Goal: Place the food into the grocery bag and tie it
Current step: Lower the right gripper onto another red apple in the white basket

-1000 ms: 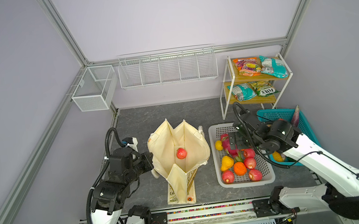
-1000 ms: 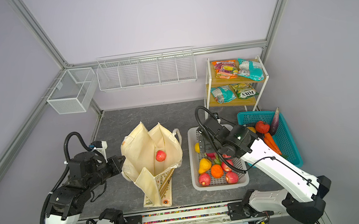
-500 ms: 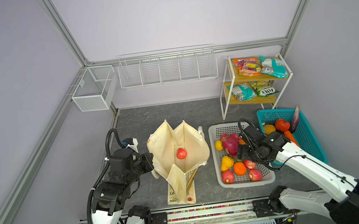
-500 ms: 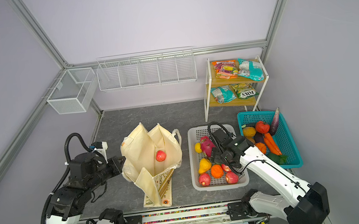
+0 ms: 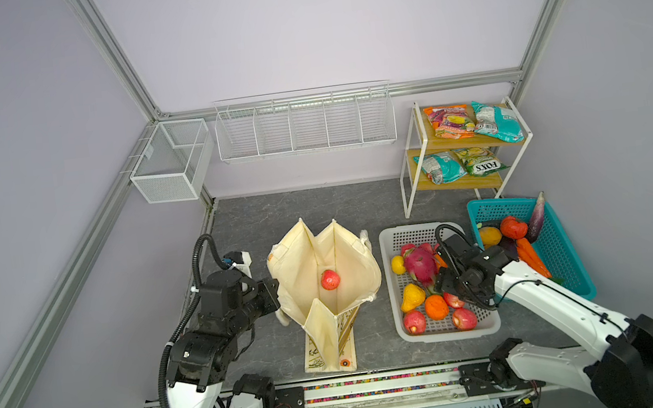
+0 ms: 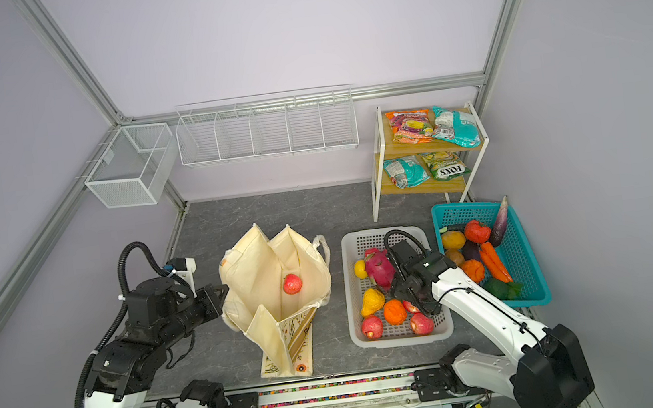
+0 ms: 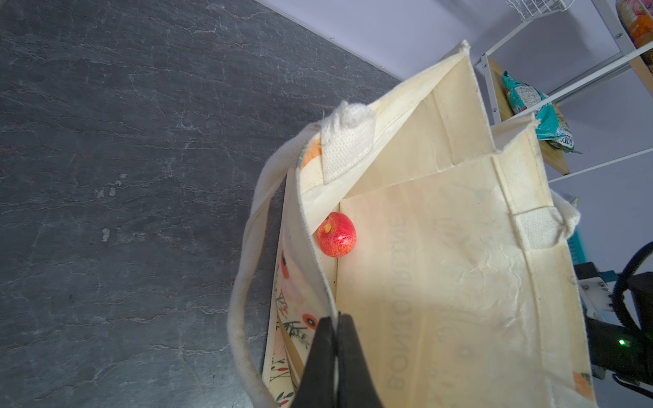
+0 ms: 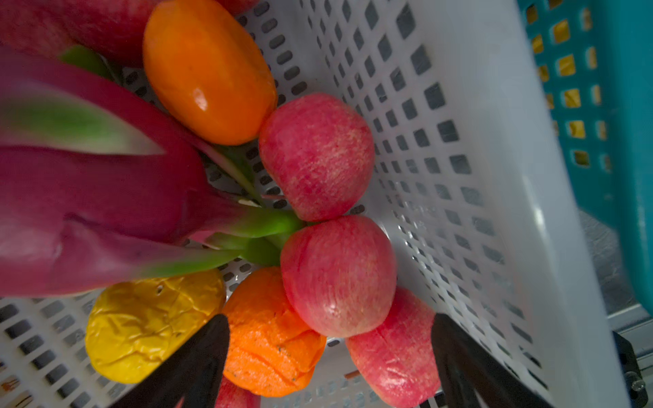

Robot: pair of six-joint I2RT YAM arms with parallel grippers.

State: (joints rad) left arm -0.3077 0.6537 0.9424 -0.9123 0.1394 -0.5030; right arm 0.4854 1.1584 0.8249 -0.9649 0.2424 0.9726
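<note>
The cream grocery bag [image 5: 347, 253] [image 6: 257, 271] stands open on the grey table with one red apple [image 5: 330, 280] [image 7: 335, 235] inside. My left gripper [image 5: 274, 290] [image 7: 336, 318] is shut on the bag's left rim and holds it apart. My right gripper [image 5: 445, 283] [image 8: 330, 319] hangs open inside the white basket [image 5: 391, 289] [image 8: 477, 176]. Its fingers straddle a red apple [image 8: 339, 275], with an orange [image 8: 272, 332] and another apple [image 8: 395, 353] beside it. The pink dragon fruit [image 5: 419, 263] [image 8: 88, 197] lies close by.
A teal basket [image 5: 560, 253] with carrots, an eggplant and other produce stands right of the white basket. A two-tier shelf [image 5: 417, 169] at the back right carries snack packets [image 5: 449, 122]. Wire racks [image 5: 303, 124] hang on the back wall.
My right arm has swung forward and down into the white basket, ending over the apples. The left gripper and the bag have not moved.
</note>
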